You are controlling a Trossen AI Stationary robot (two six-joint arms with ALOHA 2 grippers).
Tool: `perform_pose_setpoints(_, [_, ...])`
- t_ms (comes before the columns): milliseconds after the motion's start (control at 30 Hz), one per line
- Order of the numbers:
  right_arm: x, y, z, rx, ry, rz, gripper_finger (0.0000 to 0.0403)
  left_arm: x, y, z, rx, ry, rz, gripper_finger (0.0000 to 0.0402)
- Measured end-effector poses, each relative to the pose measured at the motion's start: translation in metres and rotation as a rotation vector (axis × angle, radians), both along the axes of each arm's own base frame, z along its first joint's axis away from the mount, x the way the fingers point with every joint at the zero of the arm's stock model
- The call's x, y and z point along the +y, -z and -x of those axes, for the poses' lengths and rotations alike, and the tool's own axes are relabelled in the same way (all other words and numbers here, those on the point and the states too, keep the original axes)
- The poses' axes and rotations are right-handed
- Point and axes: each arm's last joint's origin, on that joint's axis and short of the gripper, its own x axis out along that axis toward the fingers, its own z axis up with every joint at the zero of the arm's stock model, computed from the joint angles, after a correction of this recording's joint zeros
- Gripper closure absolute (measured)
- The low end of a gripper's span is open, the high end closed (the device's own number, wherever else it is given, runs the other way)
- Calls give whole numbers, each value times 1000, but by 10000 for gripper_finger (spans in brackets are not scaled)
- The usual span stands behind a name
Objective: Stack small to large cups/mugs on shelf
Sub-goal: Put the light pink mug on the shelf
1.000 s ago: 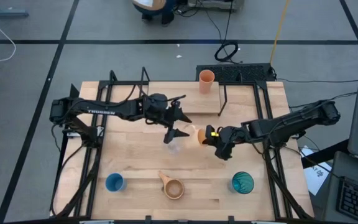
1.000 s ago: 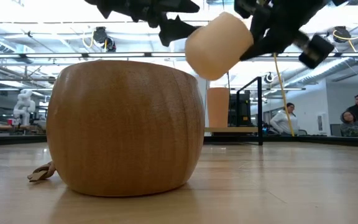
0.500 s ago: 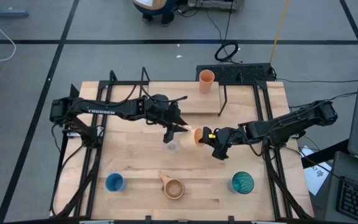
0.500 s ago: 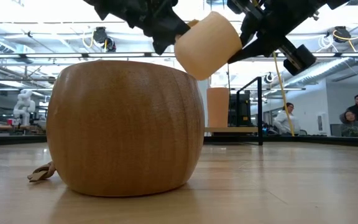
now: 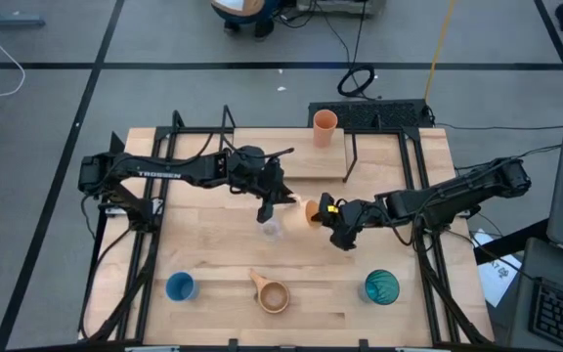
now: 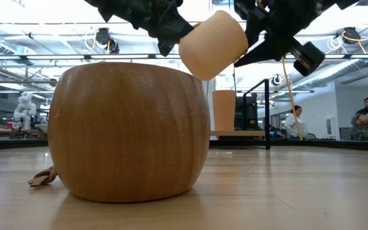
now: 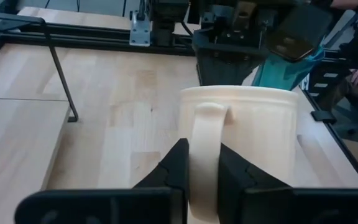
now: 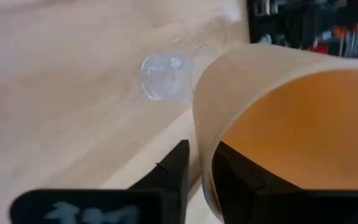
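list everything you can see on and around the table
orange cup on shelf: 1, orange, upright on shelf
held cup: 1, pale orange, handled, airborne mid-table
clear cup: 1, clear, on table beside held cup
blue cup: 1, blue, front left
tan mug: 1, tan, front centre
teal tumbler: 1, teal, front right
shelf: 1, light wood, back centre
left gripper: shut on held cup's handle
right gripper: opening at its rim
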Motion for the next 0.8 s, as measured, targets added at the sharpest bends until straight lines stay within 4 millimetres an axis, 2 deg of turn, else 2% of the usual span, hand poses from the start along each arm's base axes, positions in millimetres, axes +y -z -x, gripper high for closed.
perform_pose_setpoints(133, [1, -8, -1, -101, 142, -131, 289, 0, -8, 3, -34, 3, -14, 360])
perform_pose_setpoints(267, [4, -19, 2, -189, 190, -225, 221, 0, -19, 12, -50, -16, -46, 361])
perform_pose_setpoints(433, [7, -36, 8, -320, 273, -318, 137, 2, -35, 31, -46, -65, -103, 365])
perform_pose_setpoints(500, [7, -45, 10, -403, 306, -393, 110, 2, -44, 42, -48, -97, -123, 384])
perform_pose_setpoints(633, [5, -62, 17, -535, 377, -595, 75, 0, -67, 62, -118, -145, -155, 395])
perform_pose_setpoints(800, [3, -72, 25, -590, 438, -793, 60, -3, -93, 92, -197, -202, -195, 395])
